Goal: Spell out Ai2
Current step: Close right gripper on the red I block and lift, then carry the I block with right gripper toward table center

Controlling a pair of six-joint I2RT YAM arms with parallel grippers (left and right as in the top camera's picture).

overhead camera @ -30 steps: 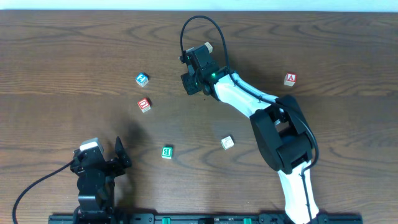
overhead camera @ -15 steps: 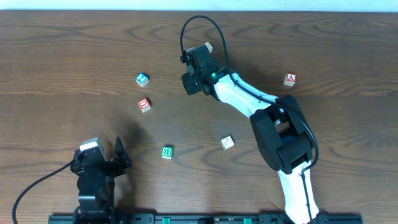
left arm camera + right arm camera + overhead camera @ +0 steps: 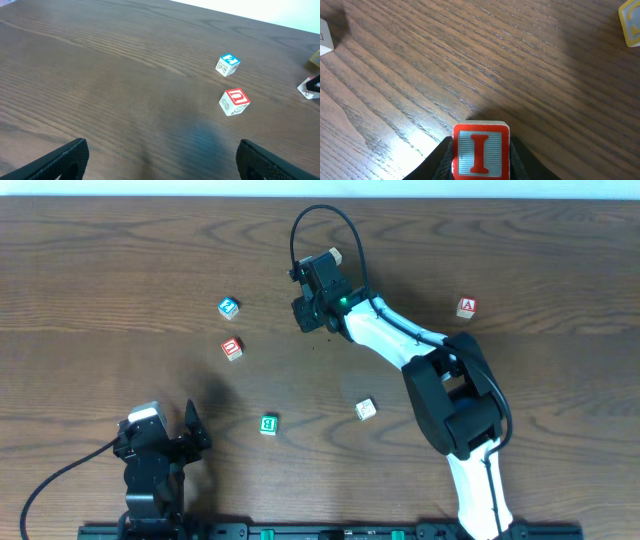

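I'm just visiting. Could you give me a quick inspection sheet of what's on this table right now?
Surface: dark wood-grain table, no spills seen.
Job's things: A block and 2 block loose on the table; I block in the right gripper.
Clutter: red block, green block, pale block.
Grippers: right gripper shut on I block; left gripper open, empty.
Cables: black cable loops above the right arm.
Surroundings: nothing seen.

Bright even light; soft shadows; glare patch on table (image 3: 415,135); sharp.

The right pincer (image 3: 303,318) is between the blue block (image 3: 229,307) and the A block (image 3: 467,307), nearer the blue one.
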